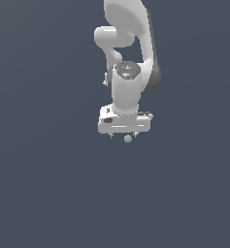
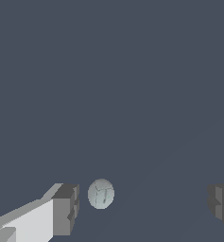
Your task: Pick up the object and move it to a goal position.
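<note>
Against a plain slate-grey ground, the gripper point(image 2: 142, 205) hangs spread wide, with the round sphere point(image 2: 101, 193), which shows no long axis, between its fingers point(image 2: 66, 208), nearer one, not pinched.

Exterior view: set off the arm, looking from some way back at the gripper's broad side.
Wrist view: rides the wrist, very near, looking out past the fingertips point(image 2: 66, 208).
Shared: gripper tips and the small sphere point(image 1: 128, 138) between them.
</note>
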### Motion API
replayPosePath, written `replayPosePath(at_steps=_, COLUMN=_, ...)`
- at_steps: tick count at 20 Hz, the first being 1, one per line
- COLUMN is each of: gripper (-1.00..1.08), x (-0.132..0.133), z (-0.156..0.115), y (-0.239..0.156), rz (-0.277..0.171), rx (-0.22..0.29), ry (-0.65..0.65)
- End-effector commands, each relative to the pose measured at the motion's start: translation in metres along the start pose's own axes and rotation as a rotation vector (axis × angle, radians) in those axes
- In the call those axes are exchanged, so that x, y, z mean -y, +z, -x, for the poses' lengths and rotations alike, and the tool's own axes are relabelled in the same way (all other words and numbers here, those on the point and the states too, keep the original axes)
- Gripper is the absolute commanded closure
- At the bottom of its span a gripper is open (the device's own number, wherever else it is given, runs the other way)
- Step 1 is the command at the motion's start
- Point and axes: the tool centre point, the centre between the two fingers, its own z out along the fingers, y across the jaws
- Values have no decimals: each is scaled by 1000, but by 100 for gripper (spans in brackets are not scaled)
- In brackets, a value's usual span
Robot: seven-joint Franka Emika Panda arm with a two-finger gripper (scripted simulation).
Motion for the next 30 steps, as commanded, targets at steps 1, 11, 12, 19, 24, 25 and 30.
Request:
replayPosePath(at_steps=1, gripper=-92, x=10, z=15, y=21, rz=2, rx=16, ry=-17)
replayPosePath(at_steps=11, gripper=-92, x=35, z=63, y=75, rz=8, rx=60, ry=-67)
replayPosePath(at_steps=12, gripper=-92, x=36, z=65, y=77, rz=8, rx=62, ry=-69)
replayPosePath(at_steps=19, gripper=-92, x=37, z=67, y=82, rz=8, rx=64, ry=-71)
replayPosePath(at_steps=24, gripper=-92, x=37, z=69, y=100, rz=8, rx=64, ry=-71)
replayPosePath(at_steps=25, gripper=-92, x=37, z=70, y=106, rz=8, rx=64, ry=-71)
replayPosePath(at_steps=30, gripper=-92, x=37, z=72, y=126, rz=8, rx=64, ry=-71)
